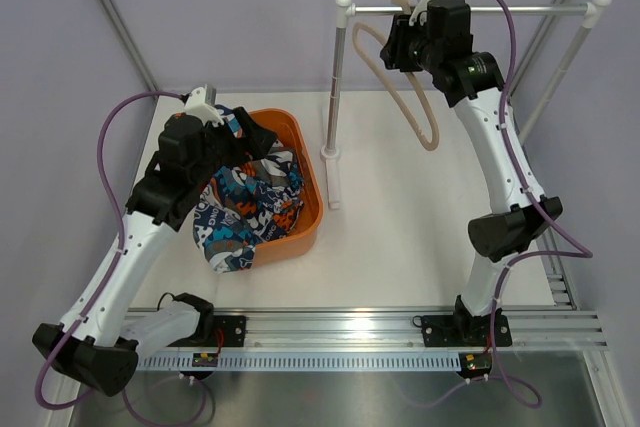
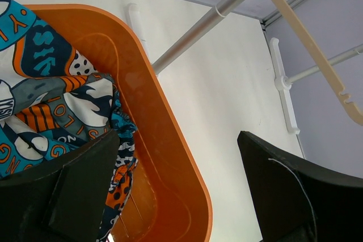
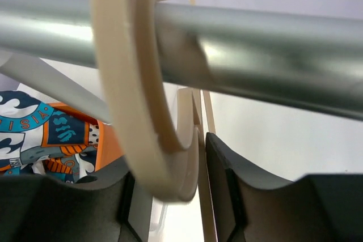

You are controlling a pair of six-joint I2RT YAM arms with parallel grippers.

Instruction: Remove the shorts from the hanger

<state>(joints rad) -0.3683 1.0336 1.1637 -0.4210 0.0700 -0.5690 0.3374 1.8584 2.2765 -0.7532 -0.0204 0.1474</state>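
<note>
Evidently the shorts (image 1: 245, 209) are off the hanger (image 3: 122, 83), heaped in the orange basket (image 1: 285, 127) under the open left gripper (image 2: 178, 140); the right gripper (image 3: 167, 162) brackets the hanger's neck at the rail (image 3: 272, 55), probably steadying it, though whether clamped is unclear

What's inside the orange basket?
The colourful shorts lie bunched in the orange basket, one part spilling over its near edge. Whatever is under them is hidden by the cloth.
</note>
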